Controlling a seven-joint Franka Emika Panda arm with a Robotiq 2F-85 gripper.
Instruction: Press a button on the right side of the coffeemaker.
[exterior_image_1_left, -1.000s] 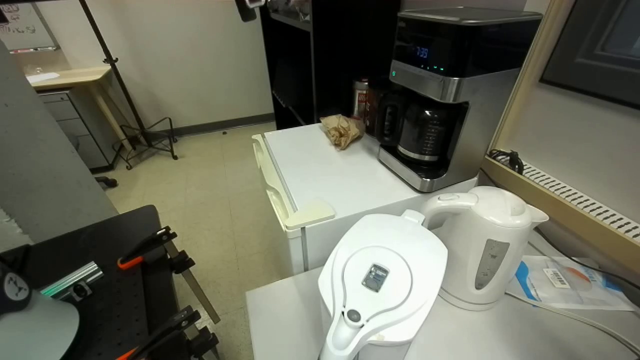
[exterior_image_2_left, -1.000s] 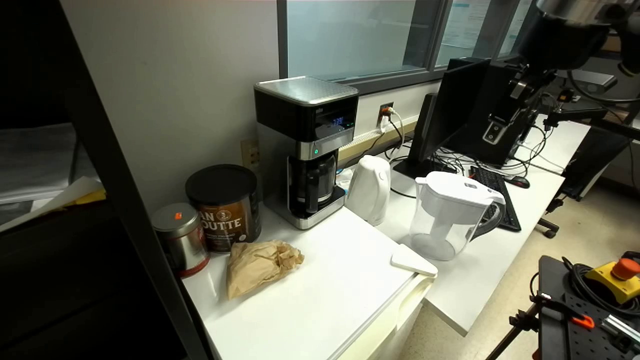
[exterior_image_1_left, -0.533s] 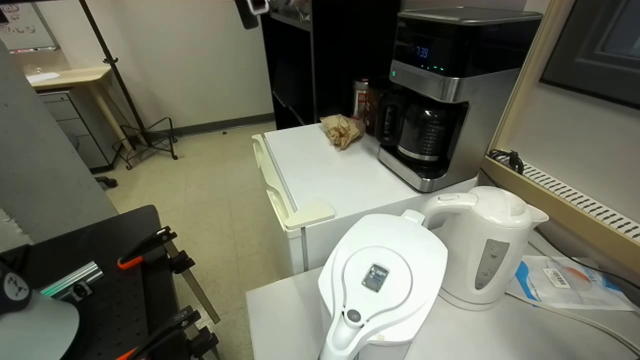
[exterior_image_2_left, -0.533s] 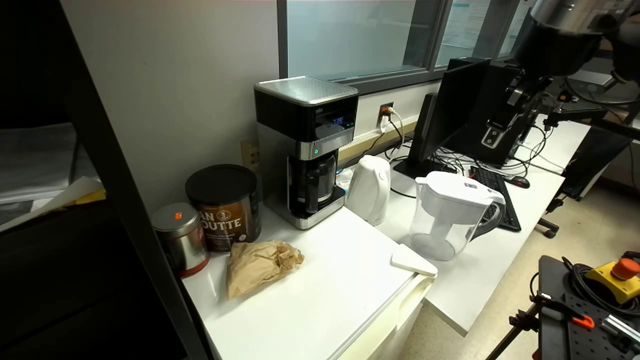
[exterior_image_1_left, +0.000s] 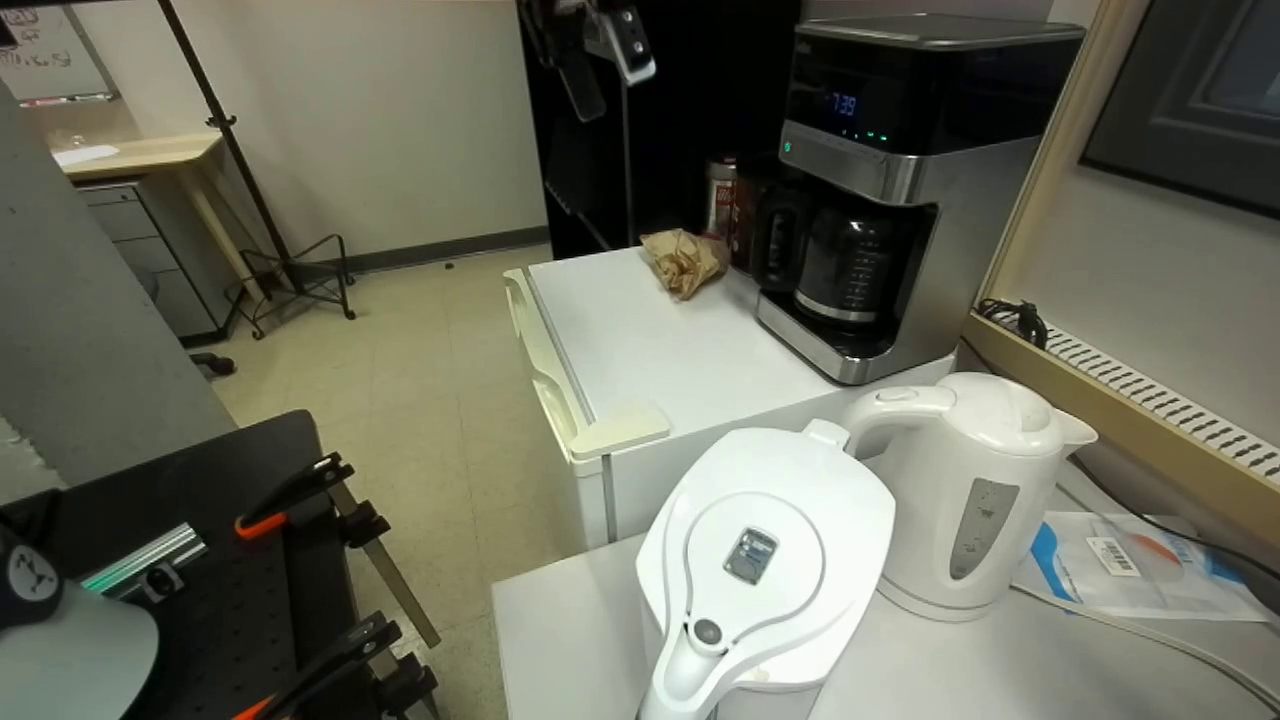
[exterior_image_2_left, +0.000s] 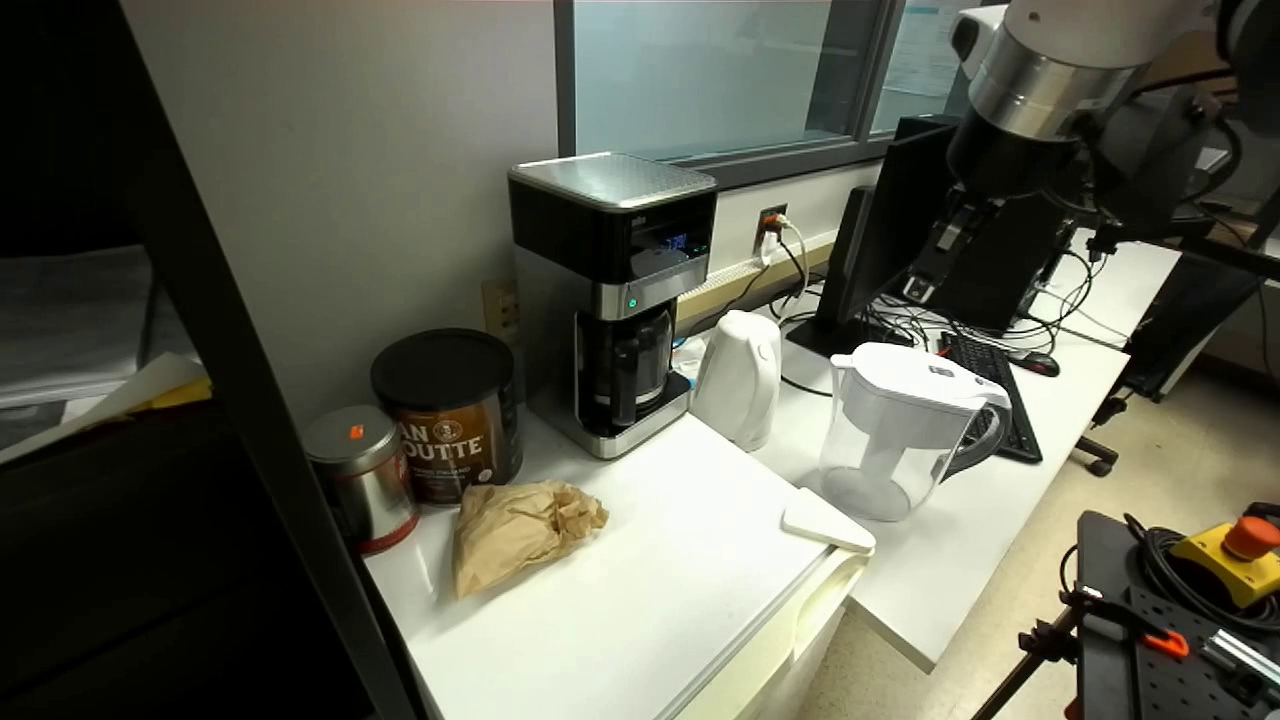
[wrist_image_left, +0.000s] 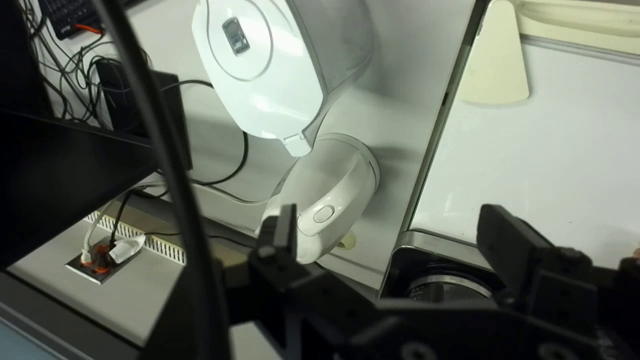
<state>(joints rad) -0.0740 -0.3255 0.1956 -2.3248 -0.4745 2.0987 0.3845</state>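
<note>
Coffeemaker (exterior_image_1_left: 915, 180), tall and boxy, stands upright on the small white fridge (exterior_image_1_left: 660, 340), just beside the white electric kettle (exterior_image_1_left: 910, 560). It is well apart from the gripper (wrist_image_left: 390, 212), which hangs in the air. In an exterior view the gripper appears to the right of the machine, and higher than the water-filter jug (exterior_image_2_left: 870, 450). In the wrist view its two fingers (wrist_image_left: 502, 240) are spread wide, and the coffeemaker's base shows beyond the gap, closer to the finger on the right of that view. The upper front is glossy black, with a clock display (exterior_image_1_left: 845, 104) that reads 7:39 in blue. On the silver band under it glows a round green light (exterior_image_2_left: 632, 302). The lower half contains a dark glass carafe (exterior_image_1_left: 850, 255) with measuring lines and a black handle.
</note>
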